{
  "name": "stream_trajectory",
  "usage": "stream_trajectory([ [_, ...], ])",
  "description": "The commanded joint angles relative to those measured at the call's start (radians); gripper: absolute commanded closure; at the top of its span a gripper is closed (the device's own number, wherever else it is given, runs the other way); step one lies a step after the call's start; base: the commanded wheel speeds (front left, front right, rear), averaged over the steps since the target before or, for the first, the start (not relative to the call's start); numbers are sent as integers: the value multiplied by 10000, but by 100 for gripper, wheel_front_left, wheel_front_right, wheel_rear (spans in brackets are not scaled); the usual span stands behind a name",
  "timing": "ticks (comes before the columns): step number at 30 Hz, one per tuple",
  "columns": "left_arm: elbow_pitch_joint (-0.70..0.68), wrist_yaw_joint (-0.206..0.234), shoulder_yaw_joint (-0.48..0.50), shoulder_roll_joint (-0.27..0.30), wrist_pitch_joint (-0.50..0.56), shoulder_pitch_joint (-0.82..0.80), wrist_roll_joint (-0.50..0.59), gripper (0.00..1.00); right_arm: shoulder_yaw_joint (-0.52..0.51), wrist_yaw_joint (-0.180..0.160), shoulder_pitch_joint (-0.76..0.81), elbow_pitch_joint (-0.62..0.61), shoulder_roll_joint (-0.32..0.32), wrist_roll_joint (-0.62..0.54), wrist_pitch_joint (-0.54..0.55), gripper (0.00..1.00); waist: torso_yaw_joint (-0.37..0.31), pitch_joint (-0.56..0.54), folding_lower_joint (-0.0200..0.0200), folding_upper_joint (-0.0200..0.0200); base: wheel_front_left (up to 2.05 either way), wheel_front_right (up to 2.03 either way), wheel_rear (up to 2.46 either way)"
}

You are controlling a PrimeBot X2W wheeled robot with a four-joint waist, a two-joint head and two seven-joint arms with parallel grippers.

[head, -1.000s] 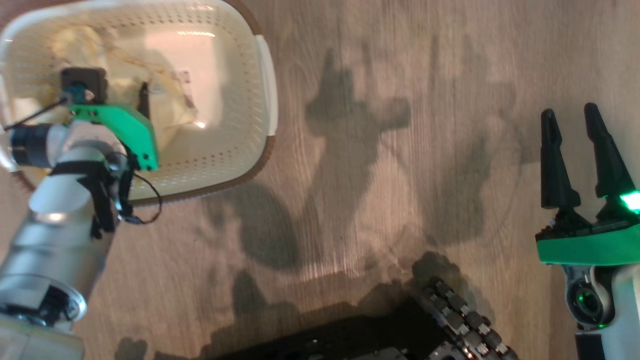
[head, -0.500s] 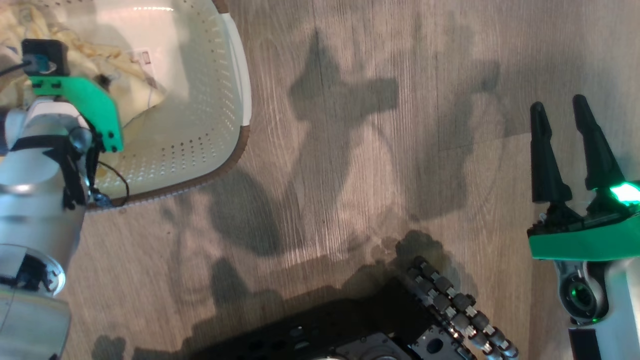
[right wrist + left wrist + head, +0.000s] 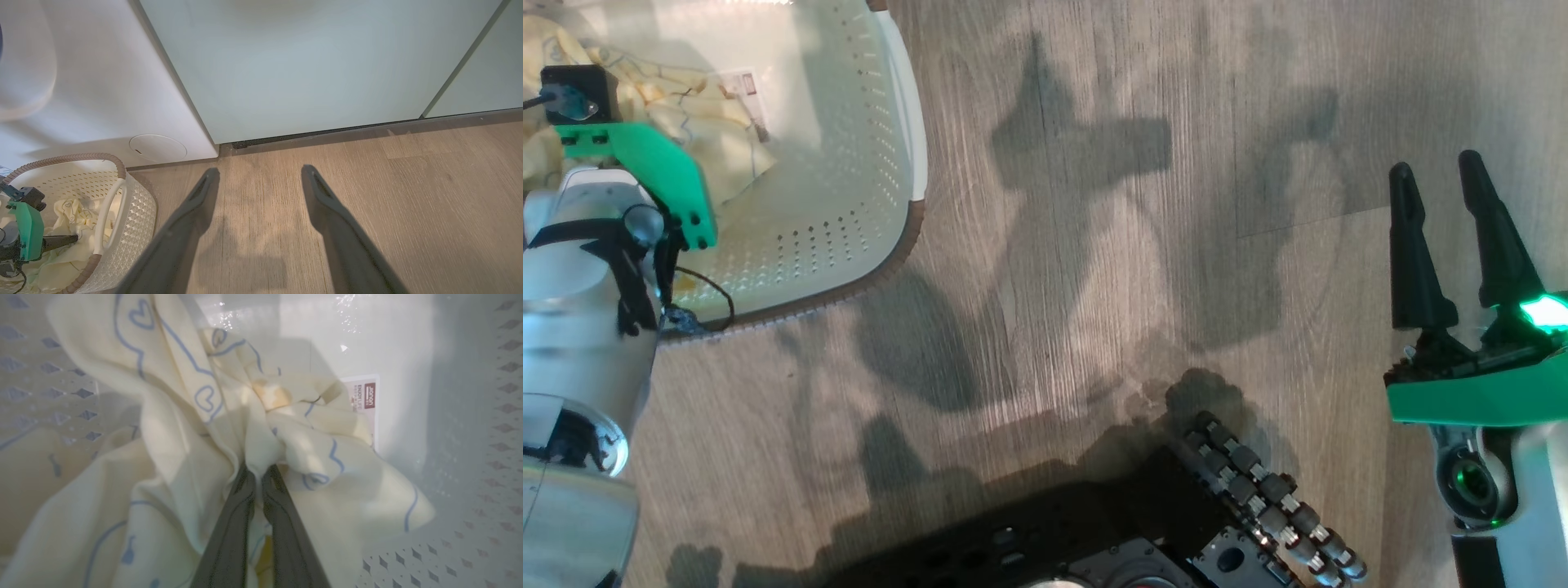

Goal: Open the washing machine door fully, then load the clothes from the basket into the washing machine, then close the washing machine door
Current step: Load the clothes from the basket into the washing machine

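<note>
The left hand (image 3: 258,473) is reaching down into the basket (image 3: 907,237) and pinching a fold of the clothes (image 3: 184,416), its two dark fingers (image 3: 233,522) nearly touching with pale yellow fabric bunching up around their tips. The cloth, printed with thin blue hearts and loops, is lying heaped against the left side of the basket, and part of it is draping over a white label (image 3: 365,396) stuck to the basket's floor. From the head view the basket is sitting on the wooden floor (image 3: 1094,245) at the far left, its perforated cream wall and brown rim curving round the green wrist mount of the left arm. The right hand (image 3: 1433,167) is hanging over bare floor on the right, well apart from the basket, its fingers spreading wide with nothing between them. Looking along that hand, the fingers are pointing toward the foot of the pale mint-green cabinet panels (image 3: 306,61). Just left of those panels the washing machine (image 3: 102,102) is standing with a small round cover (image 3: 157,148) low on its white front, and the basket is sitting near it with the clothes inside. The robot's dark base (image 3: 1094,539) is showing at the near edge.
</note>
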Motion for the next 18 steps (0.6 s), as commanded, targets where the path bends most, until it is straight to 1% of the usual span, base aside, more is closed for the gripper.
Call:
stream_trajectory([
  [1,28,9,142,261,-70,123,-35,100,84,-29,206,-274,-169,61,-64,0,31,-1,0,0,0,0,0],
  [8,45,-27,97,117,-637,65,-76,100,-112,-29,155,-313,-169,-12,-64,0,253,-145,0,0,0,0,0],
  [18,-122,-52,-147,-355,-2030,-20,42,100,-508,-29,214,-334,-169,-262,-64,0,804,-764,0,0,0,0,0],
])
